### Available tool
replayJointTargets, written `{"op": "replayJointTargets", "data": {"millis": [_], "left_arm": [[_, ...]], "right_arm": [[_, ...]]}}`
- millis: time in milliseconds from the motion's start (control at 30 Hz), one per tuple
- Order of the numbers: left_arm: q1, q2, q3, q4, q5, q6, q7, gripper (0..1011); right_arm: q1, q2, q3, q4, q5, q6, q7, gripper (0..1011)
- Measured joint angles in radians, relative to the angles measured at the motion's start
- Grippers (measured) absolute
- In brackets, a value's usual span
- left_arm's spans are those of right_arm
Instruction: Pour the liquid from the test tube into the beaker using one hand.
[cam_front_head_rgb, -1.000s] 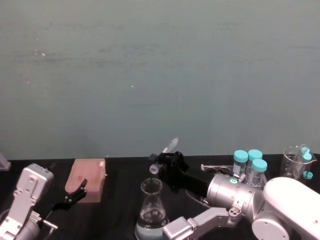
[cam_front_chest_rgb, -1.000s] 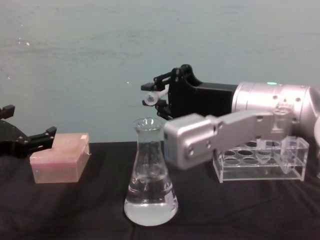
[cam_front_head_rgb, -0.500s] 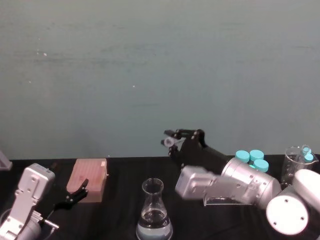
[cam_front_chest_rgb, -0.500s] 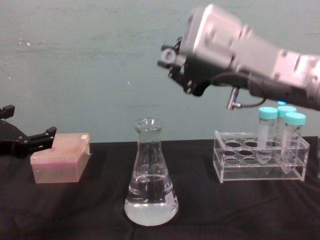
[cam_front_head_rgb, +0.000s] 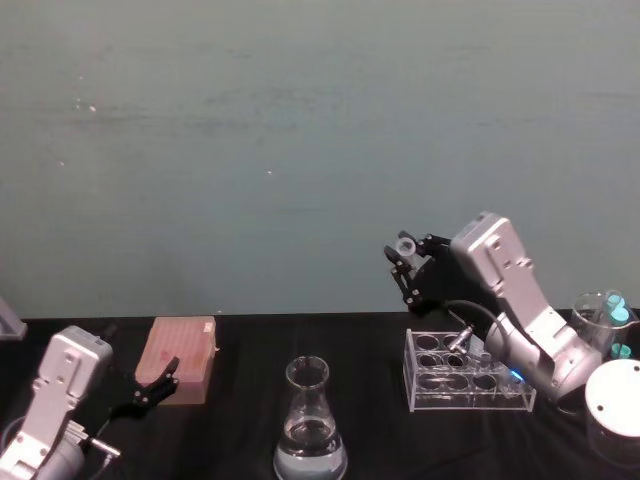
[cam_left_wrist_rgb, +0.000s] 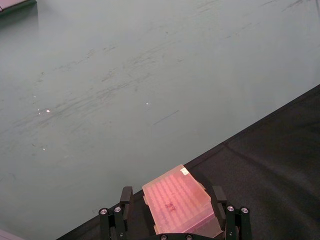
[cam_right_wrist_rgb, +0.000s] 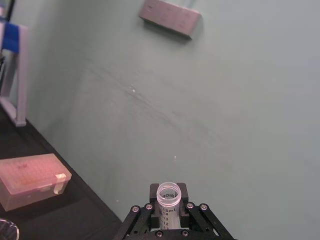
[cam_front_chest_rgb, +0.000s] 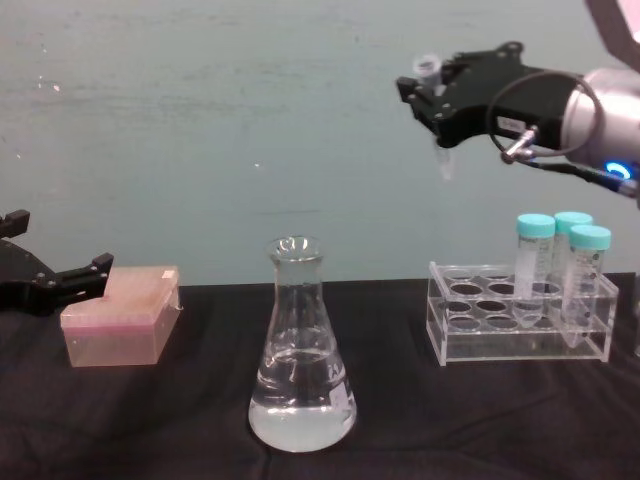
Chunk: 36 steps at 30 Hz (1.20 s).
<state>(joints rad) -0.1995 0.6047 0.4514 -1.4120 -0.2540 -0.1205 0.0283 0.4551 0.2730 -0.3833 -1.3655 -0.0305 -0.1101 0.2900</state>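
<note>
Since a second ago the right gripper (cam_front_chest_rgb: 436, 108) has swung away from the beaker (cam_front_chest_rgb: 300, 350) mouth and up toward the rack side, and the test tube (cam_front_chest_rgb: 432, 72) has gone from tipped over the neck to nearly upright. Nearest the robot, the beaker stands on the black table (cam_front_chest_rgb: 400, 420), now well below and off to the left of the claw, with clear liquid (cam_front_chest_rgb: 300, 415) pooled in its wide base. Pour looks done, judging by the tube standing rim-up again; any liquid left inside it is too small to tell. Next out, the clear rack (cam_front_chest_rgb: 520, 325) with blue-capped tubes (cam_front_chest_rgb: 560, 265) sits below the claw, slightly to its right. Claw itself is clamped on the tube just under the rim; in the right wrist view the fingers (cam_right_wrist_rgb: 145, 220) pinch both sides below the open mouth (cam_right_wrist_rgb: 168, 192), and the pointed tip hangs free beneath them in the chest view. Handling: the tube should be light, thin plastic, smooth and round, so it can twist or slip in a two-point pinch; hold high near the rim as now, moderate force only. Beaker is glass, fragile, narrow neck, so keep clearance. Farther left, the left gripper (cam_front_chest_rgb: 60, 280) is parked beside the pink box (cam_front_chest_rgb: 120, 315), fingers spread either side of it, not gripping. Green wall (cam_front_chest_rgb: 200, 130) behind everything.
</note>
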Motion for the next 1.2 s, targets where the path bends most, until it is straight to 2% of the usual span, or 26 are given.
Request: {"op": "replayJointTargets", "data": {"millis": [267,467,833,1200], "left_arm": [[0.000,0.000,0.000,0.000,0.000,0.000,0.000,1000],[0.000,0.000,0.000,0.000,0.000,0.000,0.000,1000],[0.000,0.000,0.000,0.000,0.000,0.000,0.000,1000],[0.000,0.000,0.000,0.000,0.000,0.000,0.000,1000]], "right_arm": [[-0.040,-0.028,0.059,0.001,0.086,0.081,0.019,200],[-0.056,-0.038,0.085,0.027,0.136,0.110,0.032,200],[-0.054,-0.040,0.100,0.074,0.172,0.136,0.036,200],[-0.034,-0.038,0.098,0.122,0.206,0.133,0.065,200]]}}
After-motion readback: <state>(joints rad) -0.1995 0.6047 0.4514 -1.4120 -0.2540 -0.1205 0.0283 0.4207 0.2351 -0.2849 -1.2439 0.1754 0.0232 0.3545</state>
